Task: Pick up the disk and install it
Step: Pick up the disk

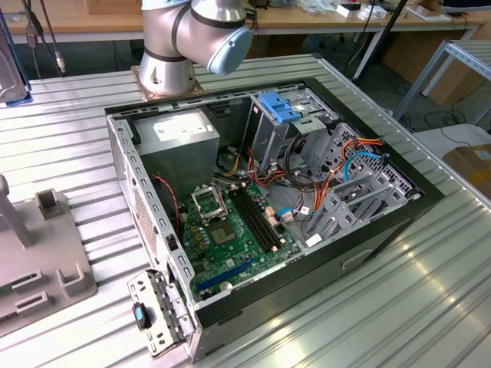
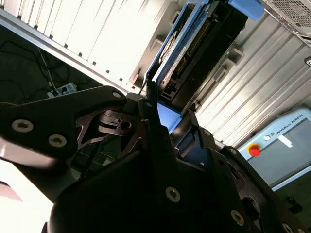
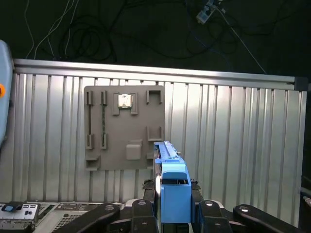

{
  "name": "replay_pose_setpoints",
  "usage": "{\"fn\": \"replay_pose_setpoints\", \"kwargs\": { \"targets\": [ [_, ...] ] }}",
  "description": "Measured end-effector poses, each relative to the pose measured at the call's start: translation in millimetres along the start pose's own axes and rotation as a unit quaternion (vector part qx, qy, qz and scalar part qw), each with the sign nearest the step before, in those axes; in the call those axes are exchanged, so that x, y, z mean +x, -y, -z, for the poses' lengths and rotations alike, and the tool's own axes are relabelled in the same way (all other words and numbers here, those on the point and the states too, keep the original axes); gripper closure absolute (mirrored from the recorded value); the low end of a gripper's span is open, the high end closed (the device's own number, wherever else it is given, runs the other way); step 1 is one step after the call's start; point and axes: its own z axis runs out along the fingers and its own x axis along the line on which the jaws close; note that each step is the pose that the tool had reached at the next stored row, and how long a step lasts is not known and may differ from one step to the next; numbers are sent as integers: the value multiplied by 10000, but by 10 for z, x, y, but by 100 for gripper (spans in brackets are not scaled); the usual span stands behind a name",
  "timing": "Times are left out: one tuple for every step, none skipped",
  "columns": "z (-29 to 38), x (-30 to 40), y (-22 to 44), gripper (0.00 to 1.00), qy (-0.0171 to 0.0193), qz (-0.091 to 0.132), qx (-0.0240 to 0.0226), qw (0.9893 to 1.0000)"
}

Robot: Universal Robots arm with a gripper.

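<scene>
The gripper (image 3: 170,191) holds the disk (image 3: 167,158) clamped between its fingers above the table (image 3: 243,126); pick-up looks done, and installing calls for lining it up with a bay in the computer case (image 1: 360,253)

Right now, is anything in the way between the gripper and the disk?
No. The gripper is shut on the disk, holding it above the ribbed metal table; nothing visible sits between them.

One disk (image 3: 172,194), one computer case (image 1: 360,253), one jig (image 3: 125,132).
</scene>
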Motion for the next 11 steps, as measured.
{"fn": "replay_pose_setpoints", "kwargs": {
  "targets": [
    [0,0,16,64,0,0,0,10000],
    [0,0,31,64,0,0,0,10000],
    [1,0,55,64,0,0,0,10000],
    [1,0,84,64,0,0,0,10000],
    [1,0,123,64,0,0,0,10000],
    [1,-1,137,64,0,0,0,10000],
    [2,-1,155,64,0,0,0,10000],
    [2,-1,170,64,0,0,0,10000],
    [2,-2,186,64,0,0,0,10000],
    [2,-2,201,64,0,0,0,10000],
    [2,-2,218,64,0,0,0,10000]
  ]
}}
